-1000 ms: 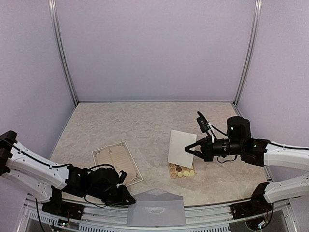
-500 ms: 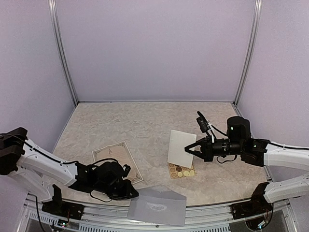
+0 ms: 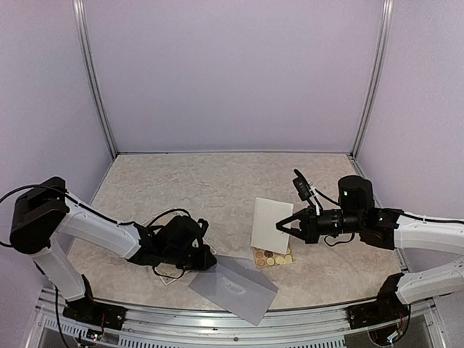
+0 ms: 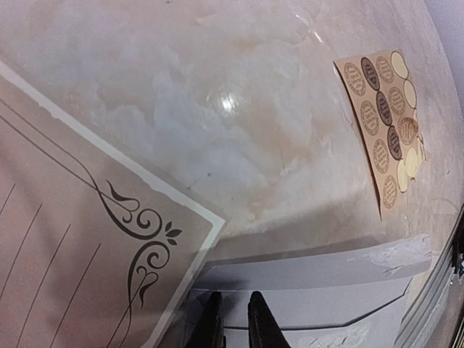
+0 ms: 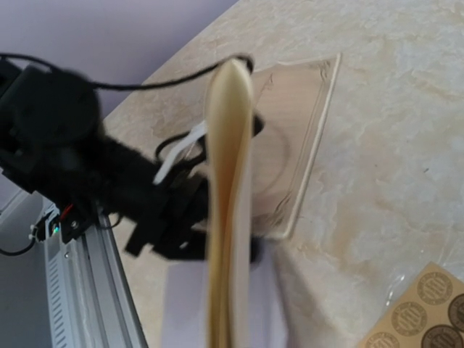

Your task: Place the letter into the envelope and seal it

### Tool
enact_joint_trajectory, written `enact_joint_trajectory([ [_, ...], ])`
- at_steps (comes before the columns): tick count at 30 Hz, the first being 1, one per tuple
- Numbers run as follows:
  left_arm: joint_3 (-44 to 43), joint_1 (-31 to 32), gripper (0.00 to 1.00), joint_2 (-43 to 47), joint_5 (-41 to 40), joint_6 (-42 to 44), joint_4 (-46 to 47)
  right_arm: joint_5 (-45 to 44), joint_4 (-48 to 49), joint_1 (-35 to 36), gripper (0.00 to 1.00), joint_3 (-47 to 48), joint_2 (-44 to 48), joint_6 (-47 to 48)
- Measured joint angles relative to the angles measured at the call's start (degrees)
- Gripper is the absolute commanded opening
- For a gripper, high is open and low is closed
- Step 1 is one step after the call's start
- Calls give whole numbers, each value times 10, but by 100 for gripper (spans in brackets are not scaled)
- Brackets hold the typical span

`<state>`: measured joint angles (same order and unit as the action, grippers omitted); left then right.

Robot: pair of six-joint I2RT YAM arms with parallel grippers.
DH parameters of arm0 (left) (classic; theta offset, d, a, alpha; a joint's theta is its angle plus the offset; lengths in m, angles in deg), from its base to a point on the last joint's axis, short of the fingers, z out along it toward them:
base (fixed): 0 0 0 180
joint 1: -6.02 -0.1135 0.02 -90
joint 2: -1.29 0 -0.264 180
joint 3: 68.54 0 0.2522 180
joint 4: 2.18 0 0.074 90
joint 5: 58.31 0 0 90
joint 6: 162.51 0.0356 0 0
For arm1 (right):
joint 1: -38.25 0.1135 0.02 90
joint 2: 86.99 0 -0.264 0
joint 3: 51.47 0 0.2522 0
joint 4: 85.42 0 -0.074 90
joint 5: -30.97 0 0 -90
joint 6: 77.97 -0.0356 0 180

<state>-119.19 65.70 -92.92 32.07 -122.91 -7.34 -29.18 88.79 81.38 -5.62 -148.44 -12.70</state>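
Observation:
The grey-lavender envelope (image 3: pixel 233 288) lies slanted near the table's front edge. It also shows in the left wrist view (image 4: pixel 312 290) and the right wrist view (image 5: pixel 181 304). My left gripper (image 3: pixel 208 259) is nearly closed at the envelope's left corner; its fingers (image 4: pixel 214 322) stand almost together over the paper edge. My right gripper (image 3: pixel 285 226) is shut on a cream folded letter (image 3: pixel 270 223) and holds it upright above the table. The letter shows edge-on in the right wrist view (image 5: pixel 228 217) and hides the fingers there.
A tan sticker sheet (image 3: pixel 272 257) lies under the held letter and also shows in the left wrist view (image 4: pixel 384 123). An ornamented lined sheet (image 4: pixel 72 254) lies under my left arm, beside the envelope. The metal frame rail (image 3: pixel 145 330) runs along the front edge.
My left gripper has moved away from the front edge and to the right, dragging and turning the envelope with it. The right arm and the letter have barely moved.

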Motion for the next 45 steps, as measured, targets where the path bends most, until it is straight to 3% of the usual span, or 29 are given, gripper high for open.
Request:
enact_joint_trajectory([
  [10, -103, -52, 12, -91, -4, 168, 2, -2, -31, 26, 0, 18, -26, -16],
  [17, -152, -60, 12, -140, 24, 221, 28, -3, -64, 49, 0, 45, -79, -46],
  [22, -148, -60, 25, -129, 19, 226, 30, 0, -83, 58, 0, 54, -109, -71],
  [26, -106, -58, 43, -59, 10, 208, 19, 12, -88, 58, 0, 63, -135, -89],
  [31, -60, -36, 56, 44, 8, 152, -8, 22, -98, 58, 0, 78, -175, -99],
  [45, 52, 17, 60, 89, 85, -35, -36, 13, -177, 58, 0, 137, -275, -104],
])
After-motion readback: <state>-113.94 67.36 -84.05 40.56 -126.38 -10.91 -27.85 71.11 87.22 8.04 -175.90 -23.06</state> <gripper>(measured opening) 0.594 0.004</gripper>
